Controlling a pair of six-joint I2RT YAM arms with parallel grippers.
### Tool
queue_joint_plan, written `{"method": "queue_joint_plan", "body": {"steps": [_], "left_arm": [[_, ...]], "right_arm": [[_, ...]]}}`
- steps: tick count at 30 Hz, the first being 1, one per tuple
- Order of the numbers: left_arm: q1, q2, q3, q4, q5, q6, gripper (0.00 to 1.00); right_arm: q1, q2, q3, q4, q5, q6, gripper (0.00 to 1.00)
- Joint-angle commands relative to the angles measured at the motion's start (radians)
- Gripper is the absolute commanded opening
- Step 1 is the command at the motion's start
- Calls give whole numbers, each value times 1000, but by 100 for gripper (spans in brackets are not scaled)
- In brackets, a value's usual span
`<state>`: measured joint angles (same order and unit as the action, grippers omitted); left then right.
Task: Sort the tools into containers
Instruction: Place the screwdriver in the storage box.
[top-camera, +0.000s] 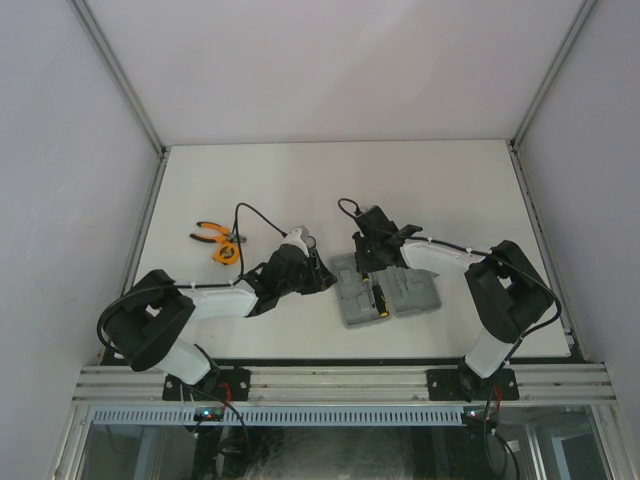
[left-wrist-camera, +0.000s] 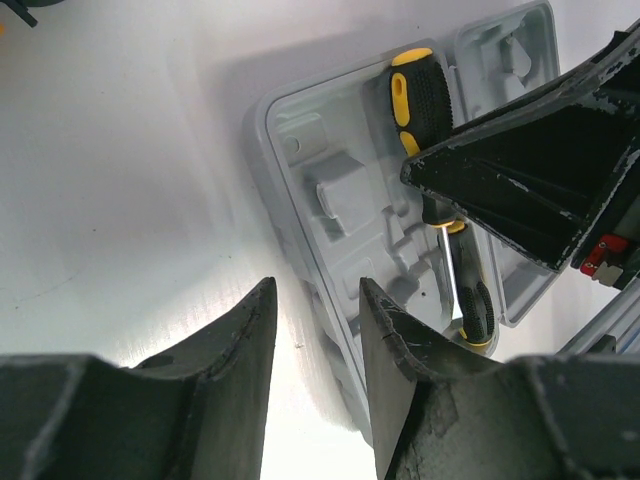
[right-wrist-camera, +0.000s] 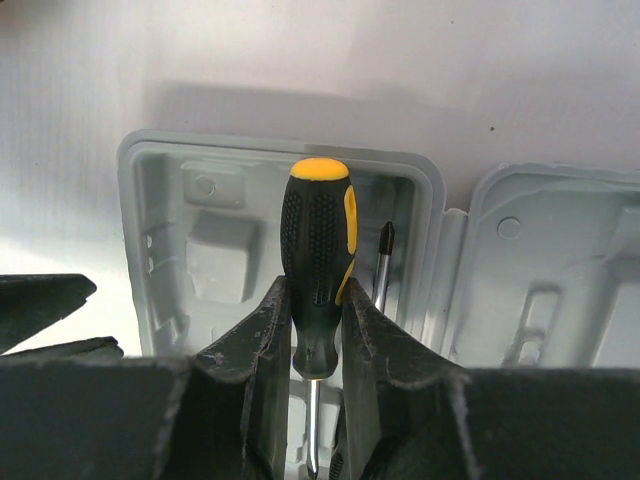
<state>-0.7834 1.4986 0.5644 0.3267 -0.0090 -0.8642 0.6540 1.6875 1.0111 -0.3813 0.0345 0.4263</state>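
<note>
Grey case (right-wrist-camera: 170, 230) apparently holds one screwdriver (left-wrist-camera: 478, 305); right tool (right-wrist-camera: 315, 295) clamps the second screwdriver (right-wrist-camera: 318, 220), left tool (left-wrist-camera: 317, 295) half-open, empty; pliers (top-camera: 210, 235) lie out far-left.

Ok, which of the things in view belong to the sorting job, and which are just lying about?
Job:
- grey tool case
- held screwdriver, in the right gripper
- second screwdriver, lying in the case
- orange-handled pliers and tape measure, out on the left

Lying about:
- nothing loose that I can see, only the white table
</note>
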Motion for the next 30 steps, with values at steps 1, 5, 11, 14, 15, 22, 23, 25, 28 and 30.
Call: {"method": "queue_joint_plan", "body": {"steps": [1,5,11,14,15,22,23,25,28,30], "left_arm": [[-2,-10,-16,9,-16,-6,42],[-2,-9,-20,10,-16,-5,42],[-2,-16,-20,2,-20,-6,42],[-2,-17,-21,-3,-21,-6,42],[-2,-18,-20,-3,-21,-6,42],[-2,-15,-14,-8,-23,-7,41],[-2,-16,-15,-8,-25,-7,41],[-2,-20,-16,-11,-27,-9,42],[-2,-25,-20,-12,-29,-9,42],[-3,-29,-21,-14,-31,-9,41]], "right_arm": [[-5,19,21,37,1,15,0],[-4,24,21,43,0,17,3],[-1,9,22,15,32,13,5],[5,-7,21,0,46,8,4],[7,-14,21,-3,47,7,4],[19,-42,21,-19,51,11,3],[19,-44,21,-20,51,12,3],[21,-51,21,-23,53,13,3],[21,-49,21,-25,54,12,3],[19,-41,21,-26,56,15,3]]}}
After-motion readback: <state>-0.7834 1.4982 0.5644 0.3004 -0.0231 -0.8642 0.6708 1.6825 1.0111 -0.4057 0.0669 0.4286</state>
